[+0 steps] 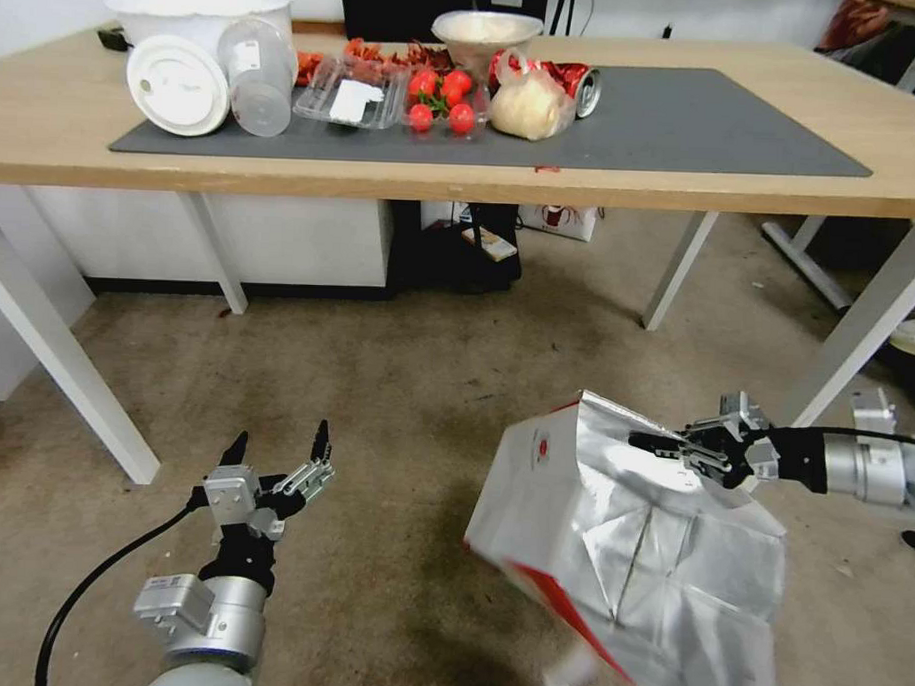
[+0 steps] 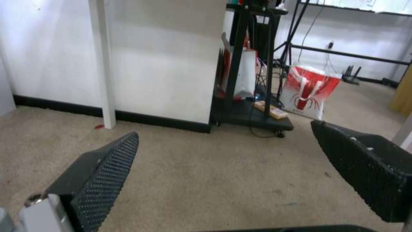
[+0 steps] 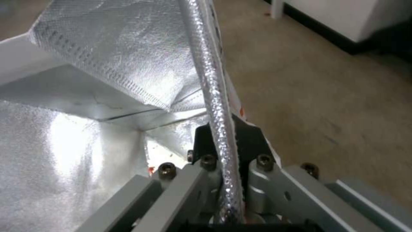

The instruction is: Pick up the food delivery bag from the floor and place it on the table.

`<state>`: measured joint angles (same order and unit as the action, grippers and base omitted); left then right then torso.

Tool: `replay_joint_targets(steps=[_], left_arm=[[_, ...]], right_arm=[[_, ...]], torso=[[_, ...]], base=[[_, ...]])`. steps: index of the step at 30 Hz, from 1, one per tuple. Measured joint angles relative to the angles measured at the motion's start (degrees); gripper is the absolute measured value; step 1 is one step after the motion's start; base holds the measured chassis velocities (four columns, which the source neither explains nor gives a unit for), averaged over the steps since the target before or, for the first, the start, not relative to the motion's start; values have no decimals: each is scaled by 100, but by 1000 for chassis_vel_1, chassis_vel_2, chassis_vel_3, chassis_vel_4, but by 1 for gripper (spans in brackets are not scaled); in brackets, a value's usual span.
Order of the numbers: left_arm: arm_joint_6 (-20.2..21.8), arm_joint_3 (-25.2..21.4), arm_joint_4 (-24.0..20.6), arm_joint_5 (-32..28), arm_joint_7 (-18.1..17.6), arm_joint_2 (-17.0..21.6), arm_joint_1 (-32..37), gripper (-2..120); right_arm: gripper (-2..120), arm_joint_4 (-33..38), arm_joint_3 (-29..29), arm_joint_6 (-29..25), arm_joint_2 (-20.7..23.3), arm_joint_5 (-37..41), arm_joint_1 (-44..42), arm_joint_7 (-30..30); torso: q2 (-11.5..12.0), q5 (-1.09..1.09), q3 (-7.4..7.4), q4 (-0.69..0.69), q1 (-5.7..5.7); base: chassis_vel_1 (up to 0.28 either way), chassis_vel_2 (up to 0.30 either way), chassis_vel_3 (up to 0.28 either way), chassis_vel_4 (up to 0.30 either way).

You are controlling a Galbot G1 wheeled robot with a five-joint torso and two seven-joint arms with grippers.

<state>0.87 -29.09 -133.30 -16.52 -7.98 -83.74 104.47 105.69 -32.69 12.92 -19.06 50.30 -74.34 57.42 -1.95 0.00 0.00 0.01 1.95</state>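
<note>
Low over the floor (image 1: 395, 401), the right pincer (image 1: 664, 448) clamps the bag (image 1: 620, 549) by its foil rim, tilted (lifting step); the left pincer (image 1: 278, 457) hangs open, idle; next comes raising it clear onto the tabletop (image 1: 45, 118)

The floor (image 1: 375, 400) is dull grey-brown matting, marked with dark stains. A wide light-wood table (image 1: 85, 120) on white legs stands across the far side, a dark grey mat (image 1: 685, 121) covering most of its top. Behind the table runs a white wall panel (image 2: 163, 58) with a black baseboard (image 2: 159, 120) along its foot. Beside that panel sits a low black cart (image 2: 253, 112), cables trailing from it. A red and white paper bag (image 2: 307, 91) stands on the floor further back, near what may be a black metal rack (image 2: 343, 53).
</note>
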Motion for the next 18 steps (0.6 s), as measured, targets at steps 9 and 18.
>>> replay_joint_targets(steps=[9,18], left_arm=[[69,-26,-93,-125,-157,-3,8,100],[184,-21,-163,-153,-166,-20,10,100]], right_arm=[[0,102,35,196,85,512,36,408],[0,107,27,265,108,578,-4,521]], torso=[[0,0,0,-1,0],[0,0,0,-1,0]], base=[[0,0,0,0],[0,0,0,0]])
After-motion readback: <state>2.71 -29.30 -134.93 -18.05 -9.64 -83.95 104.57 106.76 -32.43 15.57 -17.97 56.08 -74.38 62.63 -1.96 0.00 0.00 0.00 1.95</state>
